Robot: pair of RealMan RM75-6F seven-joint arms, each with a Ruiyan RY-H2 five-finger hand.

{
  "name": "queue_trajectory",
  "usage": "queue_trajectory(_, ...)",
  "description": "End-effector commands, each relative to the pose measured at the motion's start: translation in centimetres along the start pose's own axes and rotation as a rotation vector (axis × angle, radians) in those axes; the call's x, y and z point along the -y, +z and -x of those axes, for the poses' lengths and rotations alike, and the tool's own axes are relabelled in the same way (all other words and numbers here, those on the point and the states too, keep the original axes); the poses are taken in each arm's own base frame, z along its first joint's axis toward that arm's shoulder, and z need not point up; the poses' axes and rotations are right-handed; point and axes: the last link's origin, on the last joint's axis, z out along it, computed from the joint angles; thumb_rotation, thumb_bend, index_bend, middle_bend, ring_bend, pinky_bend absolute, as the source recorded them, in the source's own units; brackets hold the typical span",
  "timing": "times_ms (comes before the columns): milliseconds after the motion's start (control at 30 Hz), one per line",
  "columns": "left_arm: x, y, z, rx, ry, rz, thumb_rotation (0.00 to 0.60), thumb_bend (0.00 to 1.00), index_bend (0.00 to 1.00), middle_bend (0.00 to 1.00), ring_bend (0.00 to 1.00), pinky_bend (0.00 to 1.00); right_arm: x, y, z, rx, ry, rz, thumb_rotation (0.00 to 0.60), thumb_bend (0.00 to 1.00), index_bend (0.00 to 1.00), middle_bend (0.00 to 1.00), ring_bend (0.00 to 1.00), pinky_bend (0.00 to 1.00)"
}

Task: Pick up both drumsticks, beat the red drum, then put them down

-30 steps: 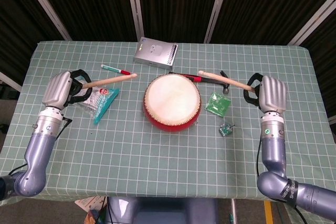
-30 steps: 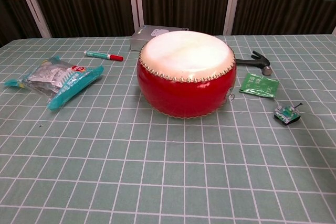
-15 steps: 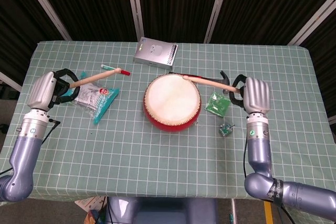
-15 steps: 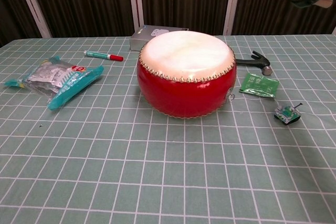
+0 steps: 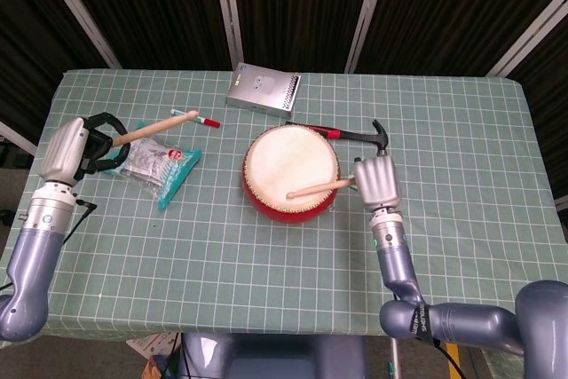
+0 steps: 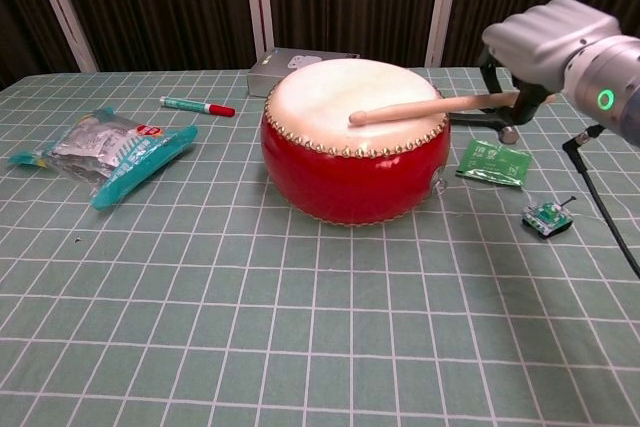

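Head view looks steeply down over the whole table (image 5: 266,255); chest view sits low, close, sharing the drum (image 6: 353,167).

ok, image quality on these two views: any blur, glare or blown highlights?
Head view: even light, sharp; the drum skin is bright but not blown out, and the right hand and its drumstick show no smear. Chest view: the drumstick's edges are crisp, with a soft shadow under the drum; the right hand close to the lens looks slightly soft.
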Motion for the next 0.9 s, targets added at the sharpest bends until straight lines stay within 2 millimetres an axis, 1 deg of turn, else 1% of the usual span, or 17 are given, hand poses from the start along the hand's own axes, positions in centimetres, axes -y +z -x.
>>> queue_trajectory(33, 0.1, 0.0, -0.1, 0.0, -0.001, -0.003, 0.6, 0.59, 0.8, 1.0, 1.0, 1.0, 1.6, 0.2, -0.7, -0.05, -0.037, 0.013, 0.6, 0.52, 0.93, 1.0, 1.0, 1.0)
queue_trajectory(133, 0.1, 0.0, -0.2, -0.001, -0.005, -0.003, 0.6, 0.59, 0.8, 1.0, 1.0, 1.0, 0.5, 0.4, -1.9, -0.053, 0.083, 0.085, 0.6, 0.52, 0.93, 1.0, 1.0, 1.0)
queue_trajectory(167, 0.0, 0.0, -0.3, -0.002, -0.006, 0.0, 0.6, 0.59, 0.8, 1.0, 1.0, 1.0, -0.3, 0.5, -2.6, -0.059, 0.153, 0.125, 0.6, 0.52, 0.93, 1.0, 1.0, 1.0)
queue_trajectory(300, -0.3, -0.2, -0.3, 0.001, 0.002, 0.009, 0.6, 0.59, 0.8, 1.0, 1.0, 1.0, -2.5, 0.5, -4.5, -0.096, 0.255, 0.188, 0.6, 0.52, 0.93, 1.0, 1.0, 1.0)
queue_trajectory(367, -0.6, -0.3, -0.1, 0.006, 0.009, 0.014, 0.6, 0.59, 0.8, 1.0, 1.0, 1.0, -3.8, 0.2, -5.6, -0.119, 0.306, 0.208, 0.6, 0.52, 0.93, 1.0, 1.0, 1.0)
queue_trajectory(467, -0.9, -0.4, 0.2, 0.017, 0.028, 0.019, 0.6, 0.59, 0.8, 1.0, 1.0, 1.0, -5.4, -0.4, -6.6, -0.131, 0.388, 0.231, 0.6, 0.52, 0.93, 1.0, 1.0, 1.0)
queue_trajectory(533, -1.2, -0.4, 0.5, 0.028, 0.045, 0.021, 0.6, 0.59, 0.8, 1.0, 1.0, 1.0, -6.6, -0.9, -6.8, -0.12, 0.457, 0.256, 0.6, 0.52, 0.93, 1.0, 1.0, 1.0)
queue_trajectory(633, -1.7, -0.1, 1.2, 0.047, 0.078, 0.024, 0.6, 0.59, 0.8, 1.0, 1.0, 1.0, -8.1, -1.4, -6.5, -0.092, 0.529, 0.29, 0.6, 0.52, 0.93, 1.0, 1.0, 1.0)
queue_trajectory(700, -2.0, 0.2, 1.8, 0.06, 0.104, 0.029, 0.6, 0.59, 0.8, 1.0, 1.0, 1.0, -8.6, -1.6, -6.2, -0.083, 0.532, 0.293, 0.6, 0.52, 0.93, 1.0, 1.0, 1.0)
queue_trajectory(900, -3.5, 2.6, 4.3, 0.072, 0.208, 0.057, 0.6, 0.59, 0.8, 1.0, 1.0, 1.0, -9.7, -1.9, -5.5, -0.079, 0.542, 0.294, 0.6, 0.52, 0.93, 1.0, 1.0, 1.0)
